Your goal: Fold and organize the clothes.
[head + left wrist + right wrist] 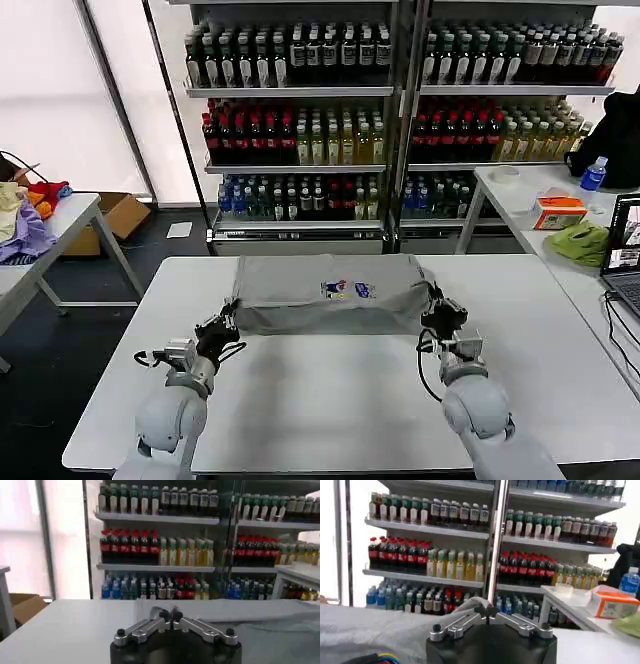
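Observation:
A light grey shirt lies folded into a wide band across the far half of the white table, its small multicoloured print facing up. My left gripper is at the band's near left corner, shut on the shirt's edge. In the left wrist view the gripper has its tips together against the shirt. My right gripper is at the near right corner. In the right wrist view this gripper pinches a raised fold of the shirt.
Shelves of drink bottles stand behind the table. A side table at the left holds a heap of purple, yellow and red fabrics. The right-hand table carries a lime-green cloth, an orange box and a laptop.

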